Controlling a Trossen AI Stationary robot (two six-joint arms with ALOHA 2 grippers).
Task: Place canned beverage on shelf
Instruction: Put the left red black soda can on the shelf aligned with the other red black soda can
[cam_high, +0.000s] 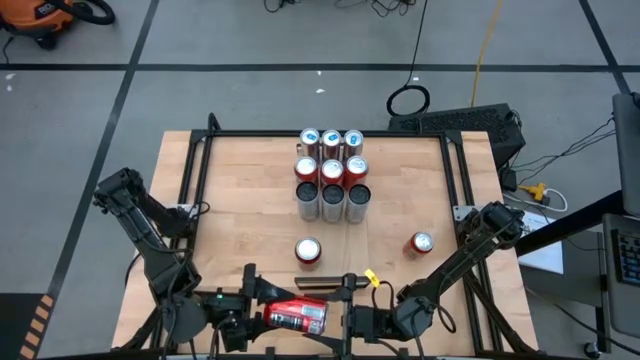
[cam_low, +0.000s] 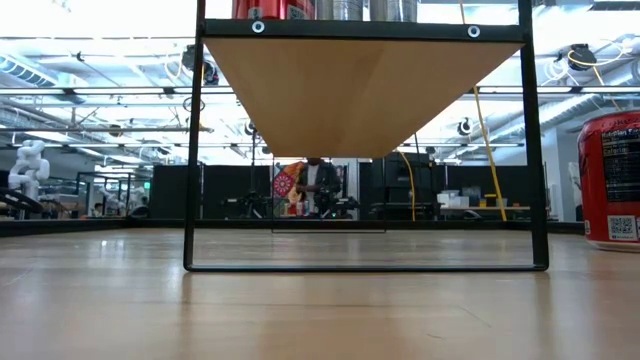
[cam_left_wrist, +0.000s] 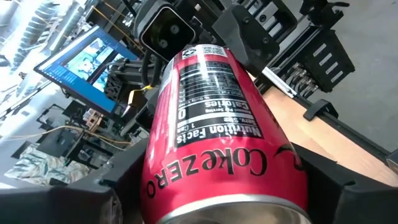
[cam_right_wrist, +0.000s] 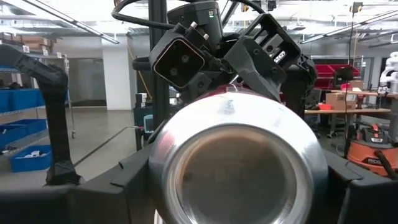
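A: Two grippers, left (cam_high: 243, 318) and right (cam_high: 350, 318), clamp one lying can (cam_high: 297, 316) at the table's near edge.

B: Risk?

A: Uncoordinated release could drop it; the shelf (cam_high: 390, 215), already holding nine cans (cam_high: 331, 175), stands well apart.

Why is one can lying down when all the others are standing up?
The red can lies sideways at the table's near edge because the left gripper and right gripper both hold it, one at each end. Nothing looks spilled or dented.
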